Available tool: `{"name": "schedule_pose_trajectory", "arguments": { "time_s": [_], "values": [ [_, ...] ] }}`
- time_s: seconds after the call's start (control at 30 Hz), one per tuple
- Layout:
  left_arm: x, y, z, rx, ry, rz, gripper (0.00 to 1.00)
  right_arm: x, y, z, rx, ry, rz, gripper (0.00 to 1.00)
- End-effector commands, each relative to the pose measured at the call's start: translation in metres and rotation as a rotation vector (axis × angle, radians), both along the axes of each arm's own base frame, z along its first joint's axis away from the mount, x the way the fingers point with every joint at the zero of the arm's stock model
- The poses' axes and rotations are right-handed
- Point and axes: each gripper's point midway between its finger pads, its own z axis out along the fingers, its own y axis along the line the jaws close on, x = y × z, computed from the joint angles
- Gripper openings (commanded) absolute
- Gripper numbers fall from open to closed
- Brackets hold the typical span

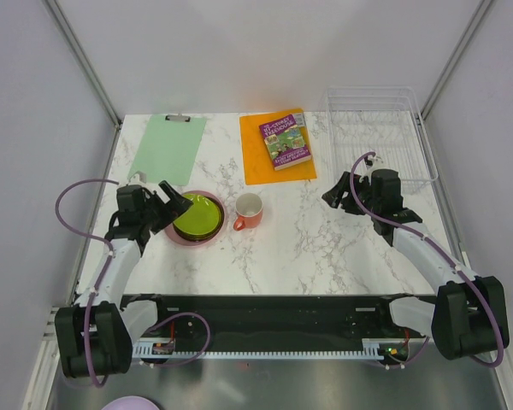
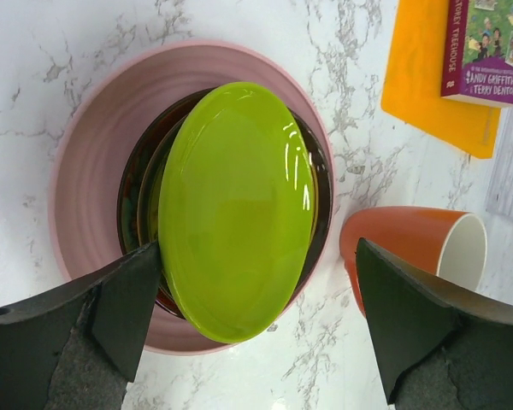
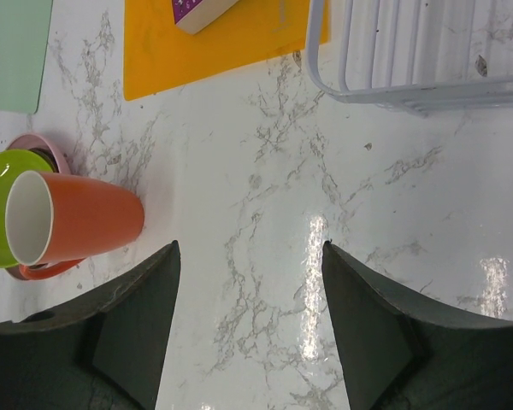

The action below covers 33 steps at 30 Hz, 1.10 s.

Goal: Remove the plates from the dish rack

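Over the near-left stack, the left fingers (image 2: 77, 325) stand wide apart around the lime green plate (image 2: 235, 209), which tops the darker plates (image 2: 135, 201) in the pink plate (image 2: 90, 162). Best to lift straight up, clear of the mug (image 2: 402, 239) just right. The right fingers (image 3: 103, 342) gape over the counter (image 3: 265, 213); the far-right dish rack (image 3: 315, 43) shows no plates.

The lime green plate (image 2: 235, 213) covers the dark plates (image 2: 141, 184) beneath it — only rims show, patterns unreadable. The dish rack (image 3: 427, 92) runs off the right wrist view's top edge.
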Motion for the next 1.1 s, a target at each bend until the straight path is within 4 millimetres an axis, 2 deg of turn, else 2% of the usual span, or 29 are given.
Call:
{"name": "schedule_pose_trajectory", "arguments": {
  "time_s": [0.0,0.33,0.47,0.6,0.73,0.8,0.9,1.0,1.07],
  "values": [
    [0.003,0.0,0.001,0.023,-0.007,-0.041,1.0,0.005,-0.003,0.01,-0.025,-0.04,-0.004,0.74],
    [0.002,0.0,-0.017,0.03,0.043,-0.052,1.0,0.004,-0.003,0.004,-0.028,-0.025,-0.003,0.74],
    [-0.002,0.008,-0.024,0.058,0.058,-0.009,1.0,0.006,-0.003,0.006,-0.03,-0.028,-0.002,0.74],
    [-0.003,0.013,-0.017,0.092,0.033,-0.004,1.0,0.007,-0.005,0.007,-0.038,-0.036,-0.005,0.74],
    [-0.001,0.019,0.001,0.118,0.008,0.025,1.0,0.007,-0.008,0.006,-0.065,-0.035,-0.009,0.74],
    [-0.004,0.023,0.004,0.132,0.032,0.041,1.0,0.007,-0.01,0.006,-0.078,-0.035,-0.012,0.74],
    [0.0,0.024,0.023,0.142,-0.004,0.038,1.0,0.007,-0.012,0.006,-0.09,-0.035,-0.017,0.74],
    [0.002,0.016,0.048,0.122,-0.072,0.001,1.0,0.008,-0.015,0.007,-0.111,-0.042,-0.016,0.74],
    [0.002,0.009,0.071,0.117,-0.142,-0.029,1.0,0.008,-0.02,0.009,-0.143,-0.049,-0.028,0.74]
  ]
}}
